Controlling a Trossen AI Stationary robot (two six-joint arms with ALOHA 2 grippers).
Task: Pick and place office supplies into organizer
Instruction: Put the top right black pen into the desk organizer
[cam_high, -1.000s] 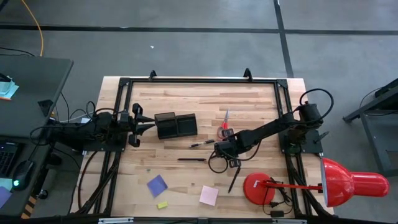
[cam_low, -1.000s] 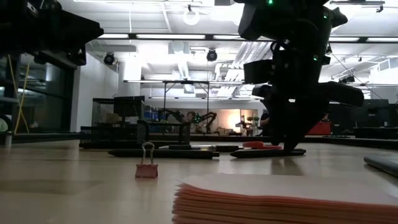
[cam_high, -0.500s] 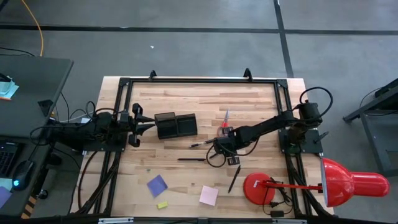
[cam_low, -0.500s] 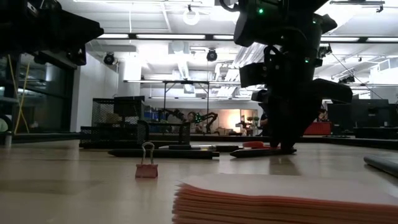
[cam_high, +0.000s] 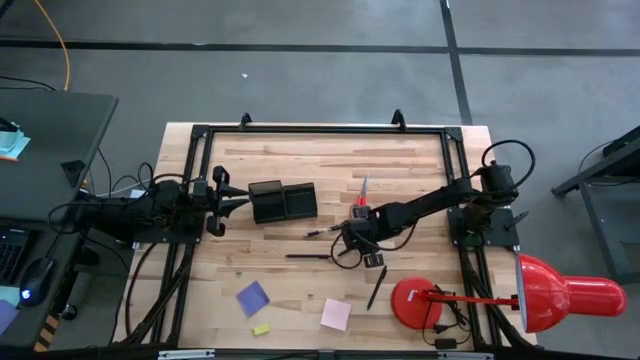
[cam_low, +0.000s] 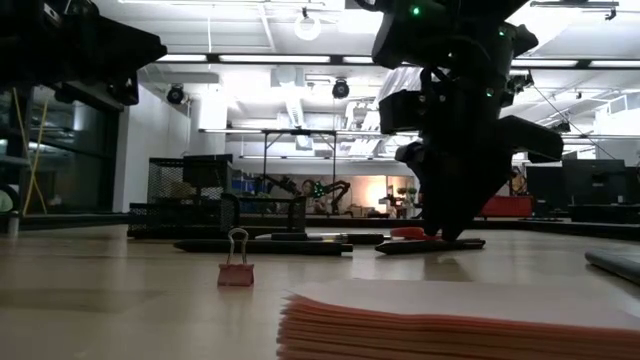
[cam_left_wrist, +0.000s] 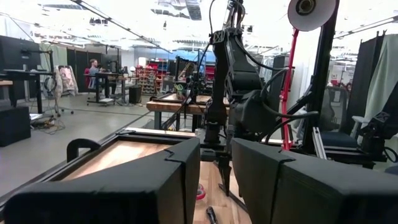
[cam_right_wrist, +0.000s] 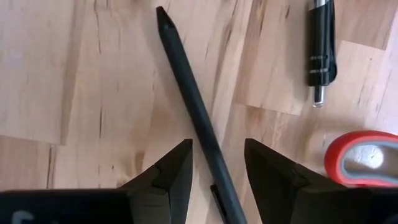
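Thin matte-black pen (cam_right_wrist: 194, 112) between open right claw (cam_right_wrist: 217, 167)

Bright overhead light (backlit low view)

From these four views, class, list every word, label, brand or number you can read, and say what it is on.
None can be read.
Short black pen: silver bands, no lettering.
Long thin pen between the right tool's fingers: plain.
Pink note pad: blank.
Room beyond the table: nothing legible.
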